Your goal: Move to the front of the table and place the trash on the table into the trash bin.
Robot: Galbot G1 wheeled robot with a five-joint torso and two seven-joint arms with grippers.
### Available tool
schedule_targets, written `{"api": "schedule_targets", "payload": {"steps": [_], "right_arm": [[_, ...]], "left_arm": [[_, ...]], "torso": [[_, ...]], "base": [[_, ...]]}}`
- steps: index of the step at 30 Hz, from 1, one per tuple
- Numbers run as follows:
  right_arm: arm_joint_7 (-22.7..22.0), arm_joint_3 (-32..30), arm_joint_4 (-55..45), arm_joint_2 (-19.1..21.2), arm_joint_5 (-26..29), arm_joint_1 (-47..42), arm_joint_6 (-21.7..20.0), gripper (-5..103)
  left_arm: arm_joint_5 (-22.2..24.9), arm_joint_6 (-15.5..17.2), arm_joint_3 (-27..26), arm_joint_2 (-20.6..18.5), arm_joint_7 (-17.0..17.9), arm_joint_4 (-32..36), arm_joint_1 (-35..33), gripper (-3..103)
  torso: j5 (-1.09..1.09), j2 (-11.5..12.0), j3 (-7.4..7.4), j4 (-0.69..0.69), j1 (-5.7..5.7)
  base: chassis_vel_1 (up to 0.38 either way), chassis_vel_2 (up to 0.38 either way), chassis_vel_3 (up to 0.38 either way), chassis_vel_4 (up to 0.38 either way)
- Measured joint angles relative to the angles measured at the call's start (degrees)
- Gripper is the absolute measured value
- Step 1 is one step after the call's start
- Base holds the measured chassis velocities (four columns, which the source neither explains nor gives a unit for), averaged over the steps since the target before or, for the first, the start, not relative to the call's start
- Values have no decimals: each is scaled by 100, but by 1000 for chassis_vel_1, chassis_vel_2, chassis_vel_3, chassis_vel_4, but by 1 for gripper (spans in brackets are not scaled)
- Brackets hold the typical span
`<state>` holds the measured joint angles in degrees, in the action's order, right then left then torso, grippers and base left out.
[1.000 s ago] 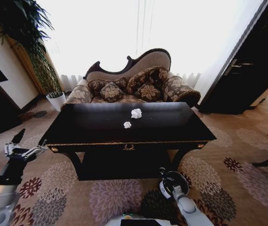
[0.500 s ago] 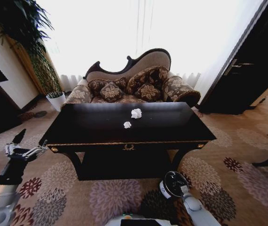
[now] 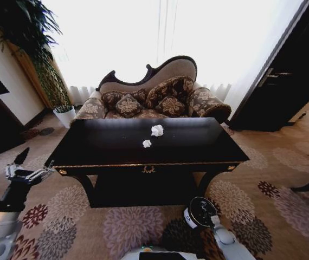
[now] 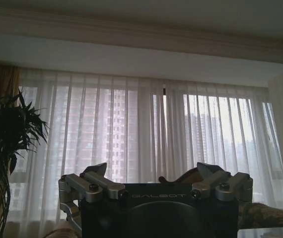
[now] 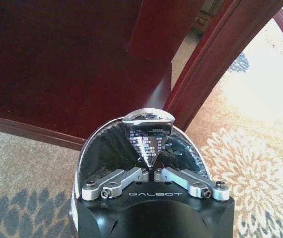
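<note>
The trash [image 3: 157, 130] consists here of two white crumpled paper wads lying near the middle of the glossy black counter [image 3: 105, 147], the larger one farther from us and the smaller wad [image 3: 147, 143] just in front of it, the two close together but apart. The trash bin [image 3: 200, 212], a small round black container with a white label on its side, stands on the flower-patterned carpet [image 3: 127, 225] in front of the counter's right front leg. In the right wrist view we look down into the trash bin [image 5: 102, 148]: it is lined with a dark bag, and a shiny, pointed piece bearing small print too fine for us to read is pinched at its tip between the nearly closed fingers of the right gripper [image 5: 152, 172], directly over the bin's opening. The word "GALBOT" is legible on the gripper bodies in both wrist views. The left gripper [image 3: 29, 174] is held well above the counter's height, near its left front corner, clear of it, its fingers [image 4: 98, 177] spread wide with nothing between them. Behind the counter we count one patterned sofa [image 3: 154, 100] and, to its left, one plant in a white pot [image 3: 65, 115].
</note>
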<state>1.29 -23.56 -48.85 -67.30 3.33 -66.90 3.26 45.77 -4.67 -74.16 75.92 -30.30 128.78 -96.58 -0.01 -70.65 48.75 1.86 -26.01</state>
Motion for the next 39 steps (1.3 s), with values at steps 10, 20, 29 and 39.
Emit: {"api": "schedule_targets", "payload": {"steps": [10, 20, 29, 39], "right_arm": [[92, -5, -55, -38, 25, -73, -22, 31], [342, -26, -389, -98, 37, -273, 22, 70], [1582, -187, -1073, -151, -68, -641, 714, 96], [3656, -398, -2076, -167, 460, -1025, 1494, 100]], "left_arm": [[0, -4, 19, 18, -13, -9, 14, 100], [-12, -4, 27, 56, -23, 11, 14, 100], [-20, -15, 37, 99, -35, 43, 3, 100], [-26, -21, 42, 125, -39, 70, -6, 100]], "torso": [[0, 0, 0, 0, 0], [0, 0, 0, 0, 0], [0, 0, 0, -1, 0], [-1, 0, 0, 0, 0]], "base": [[0, 0, 0, 0], [0, 0, 0, 0], [0, 0, 0, 0], [0, 0, 0, 0]]}}
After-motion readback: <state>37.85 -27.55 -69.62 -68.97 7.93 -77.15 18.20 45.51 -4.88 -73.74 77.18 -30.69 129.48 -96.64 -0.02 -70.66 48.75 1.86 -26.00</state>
